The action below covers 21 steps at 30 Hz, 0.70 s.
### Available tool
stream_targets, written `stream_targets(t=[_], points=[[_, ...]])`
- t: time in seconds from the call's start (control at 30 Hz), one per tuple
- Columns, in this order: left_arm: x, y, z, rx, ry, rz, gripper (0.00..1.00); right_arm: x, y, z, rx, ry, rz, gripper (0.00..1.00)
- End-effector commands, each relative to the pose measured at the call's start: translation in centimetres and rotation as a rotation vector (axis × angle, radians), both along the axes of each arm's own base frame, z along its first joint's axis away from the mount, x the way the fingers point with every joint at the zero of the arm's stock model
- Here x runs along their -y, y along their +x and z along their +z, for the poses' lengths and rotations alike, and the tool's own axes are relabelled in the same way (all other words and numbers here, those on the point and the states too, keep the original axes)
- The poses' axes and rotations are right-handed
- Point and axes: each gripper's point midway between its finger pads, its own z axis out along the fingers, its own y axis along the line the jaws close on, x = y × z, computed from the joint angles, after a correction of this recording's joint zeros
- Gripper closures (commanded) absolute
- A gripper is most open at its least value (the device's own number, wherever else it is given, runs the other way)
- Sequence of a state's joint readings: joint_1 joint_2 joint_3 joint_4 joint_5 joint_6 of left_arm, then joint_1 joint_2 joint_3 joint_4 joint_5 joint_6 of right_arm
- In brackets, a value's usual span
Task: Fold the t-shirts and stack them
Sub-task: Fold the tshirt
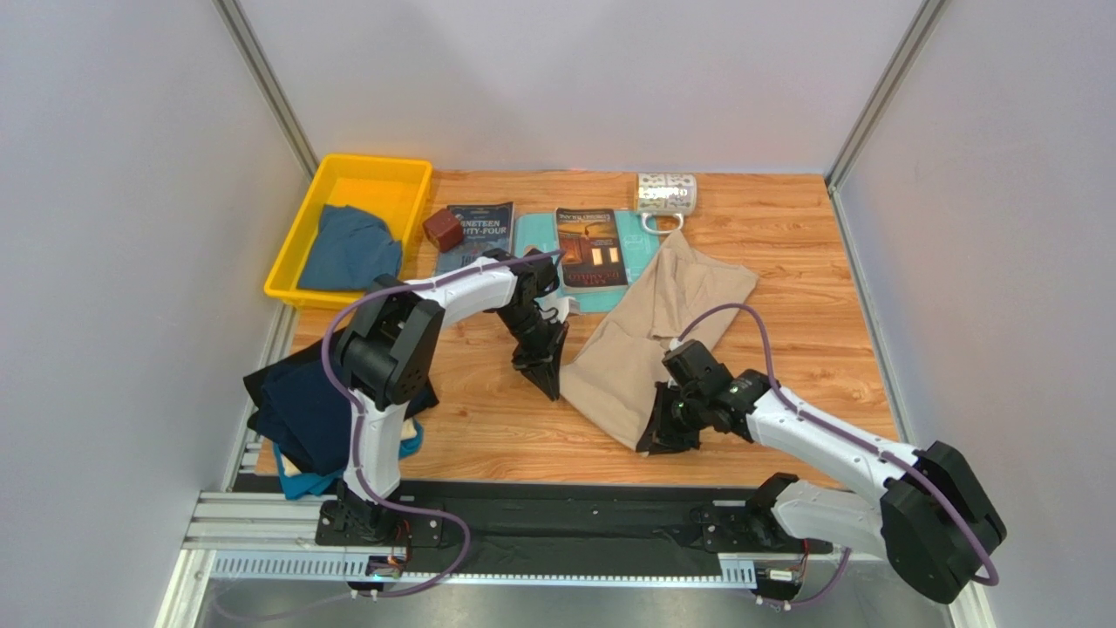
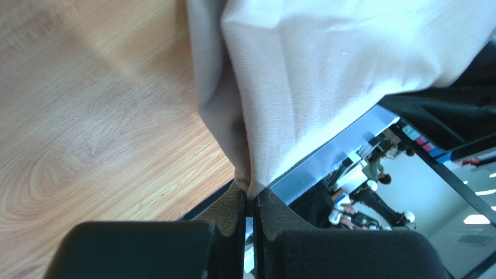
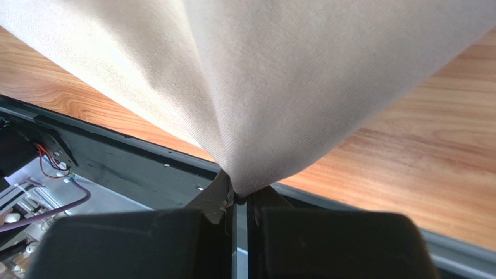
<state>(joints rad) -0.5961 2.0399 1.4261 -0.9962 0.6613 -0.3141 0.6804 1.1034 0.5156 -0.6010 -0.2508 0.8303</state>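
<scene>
Both claws clamp the one beige t-shirt point(image 1: 655, 327) on the table point(image 1: 799, 262): left claw point(image 2: 251, 197) and right claw point(image 3: 240, 195), a corner each. One dusty blue t-shirt point(image 1: 347, 249) lies in the yellow bin point(image 1: 354, 166); one navy t-shirt point(image 1: 304, 406) overhangs the left edge.

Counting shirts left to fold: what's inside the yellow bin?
A crumpled dusty blue t-shirt lies in the yellow bin; anything beneath the cloth is covered.

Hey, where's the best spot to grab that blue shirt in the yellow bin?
Probably pinch a bunched fold of the blue shirt, coming straight down from above: it lies crumpled inside the yellow bin, whose walls block a sideways approach.
</scene>
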Motion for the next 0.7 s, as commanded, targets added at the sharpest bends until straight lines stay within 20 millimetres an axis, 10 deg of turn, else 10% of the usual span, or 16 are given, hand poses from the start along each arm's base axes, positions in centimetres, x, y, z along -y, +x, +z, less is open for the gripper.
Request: stream_targets(t=[0.0,0.33,0.67], points=[[1.6,2.4,3.8,0.108,-0.082,0.038,1.0,0.5,0.9,3.0,0.033,-0.058,0.016,1.0],[5.4,7.9,8.9,0.324,-0.183,0.068,1.0,0.1,5.4,8.6,0.18,-0.098,-0.009,1.0],[10.8,17.1,13.1,0.557,-0.285,0.096,1.0,4.8,11.7,11.0,0.297,-0.187,-0.133,1.0]])
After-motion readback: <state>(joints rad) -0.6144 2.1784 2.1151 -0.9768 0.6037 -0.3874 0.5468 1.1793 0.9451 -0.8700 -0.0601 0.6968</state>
